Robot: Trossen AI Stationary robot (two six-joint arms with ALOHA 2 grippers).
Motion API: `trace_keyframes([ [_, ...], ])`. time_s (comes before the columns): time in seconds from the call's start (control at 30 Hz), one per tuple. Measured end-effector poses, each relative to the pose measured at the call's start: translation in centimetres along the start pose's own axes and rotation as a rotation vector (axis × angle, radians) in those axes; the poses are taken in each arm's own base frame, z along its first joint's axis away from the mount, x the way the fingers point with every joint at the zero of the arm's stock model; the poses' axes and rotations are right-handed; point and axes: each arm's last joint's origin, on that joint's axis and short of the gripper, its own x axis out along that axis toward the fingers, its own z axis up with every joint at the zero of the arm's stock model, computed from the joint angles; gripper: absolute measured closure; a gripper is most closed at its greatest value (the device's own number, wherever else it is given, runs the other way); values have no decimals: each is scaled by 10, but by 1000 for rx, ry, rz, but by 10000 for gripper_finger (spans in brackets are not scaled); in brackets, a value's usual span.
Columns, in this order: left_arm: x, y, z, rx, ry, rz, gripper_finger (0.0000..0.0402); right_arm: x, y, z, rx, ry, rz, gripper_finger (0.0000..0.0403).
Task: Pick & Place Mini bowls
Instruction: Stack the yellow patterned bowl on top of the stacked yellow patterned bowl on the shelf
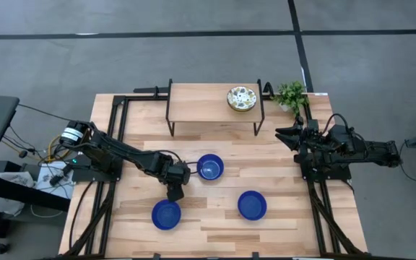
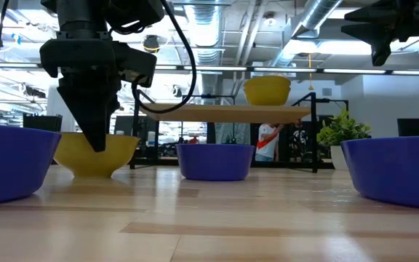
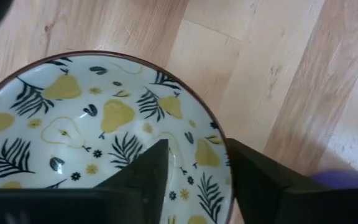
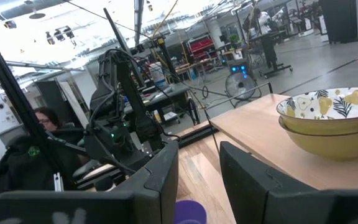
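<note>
Three blue mini bowls stand on their bases on the table: one in the middle (image 1: 209, 167), one near-left (image 1: 166, 214), one near-right (image 1: 252, 205). Two patterned mini bowls (image 1: 242, 99) sit stacked on the raised shelf, also seen in the right wrist view (image 4: 328, 118). A third patterned bowl (image 3: 92, 124), with its yellow outside (image 2: 115, 156), rests on the table under my left gripper (image 3: 197, 149), hidden by the arm in the high view. That gripper (image 1: 173, 191) points down and is open, one finger inside the rim and one outside. My right gripper (image 1: 284, 133) waits open at the right edge. My left gripper stands astride the patterned bowl's rim (image 3: 221, 140) from above, one finger (image 3: 148, 174) over the inside and the other (image 3: 253, 174) outside. The rim runs close beside the outer finger. I cannot tell whether either finger touches it. The bowl sits on the table.
A wooden shelf on black legs (image 1: 193, 101) stands at the far side, with a small potted plant (image 1: 291, 94) at its right end. Black frame rails run along both table sides. Bare wood lies between the blue bowls and along the near edge.
</note>
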Motion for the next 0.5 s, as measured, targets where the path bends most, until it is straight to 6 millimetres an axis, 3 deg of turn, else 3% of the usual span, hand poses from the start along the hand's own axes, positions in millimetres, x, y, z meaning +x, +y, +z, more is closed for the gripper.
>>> trace_keyframes([
  [0.33, -3, -1, 0, 1, 8, -18, 375, 0, 0, 0, 0, 0, 0, 296],
  [0.5, -10, -2, -2, 12, -16, -33, 378, 0, 0, 0, 0, 0, 0, 296],
])
